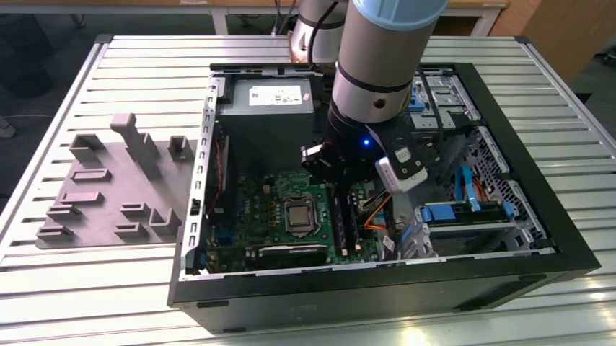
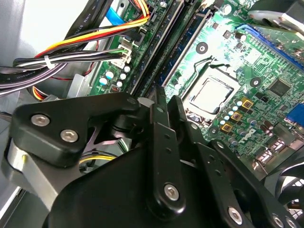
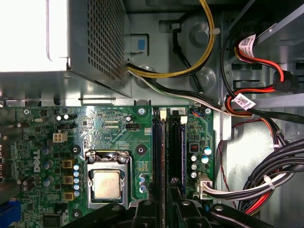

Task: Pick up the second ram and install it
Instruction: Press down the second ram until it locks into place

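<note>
Directly below claw (image 3: pixel 164 202), second ram (image 3: pixel 163 156) seated in motherboard slot; claw narrow around it.

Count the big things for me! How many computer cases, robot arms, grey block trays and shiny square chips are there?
Computer case: 1
Robot arm: 1
Grey block tray: 1
Shiny square chip: 1
Total: 4
</note>
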`<action>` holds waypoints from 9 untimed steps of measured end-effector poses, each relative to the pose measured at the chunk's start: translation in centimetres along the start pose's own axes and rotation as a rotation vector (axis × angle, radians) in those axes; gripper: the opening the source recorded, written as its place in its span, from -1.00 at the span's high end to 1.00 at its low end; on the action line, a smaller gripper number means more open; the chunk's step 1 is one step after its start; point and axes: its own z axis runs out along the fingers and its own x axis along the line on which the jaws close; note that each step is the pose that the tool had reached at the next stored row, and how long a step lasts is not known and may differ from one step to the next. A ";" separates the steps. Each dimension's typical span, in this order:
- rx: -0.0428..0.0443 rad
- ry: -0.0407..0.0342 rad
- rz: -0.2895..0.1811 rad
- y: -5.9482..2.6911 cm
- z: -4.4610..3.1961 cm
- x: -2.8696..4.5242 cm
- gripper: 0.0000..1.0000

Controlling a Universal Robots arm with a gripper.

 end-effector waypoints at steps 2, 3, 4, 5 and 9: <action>0.0000 0.0000 0.000 0.00 0.00 0.00 0.69; 0.0000 0.0000 0.000 0.00 0.00 0.00 0.69; 0.0000 0.0000 0.000 0.00 0.01 0.00 0.79; 0.0000 0.0000 0.000 0.00 0.01 0.00 0.79; 0.0000 -0.0009 0.000 0.00 0.02 0.00 0.79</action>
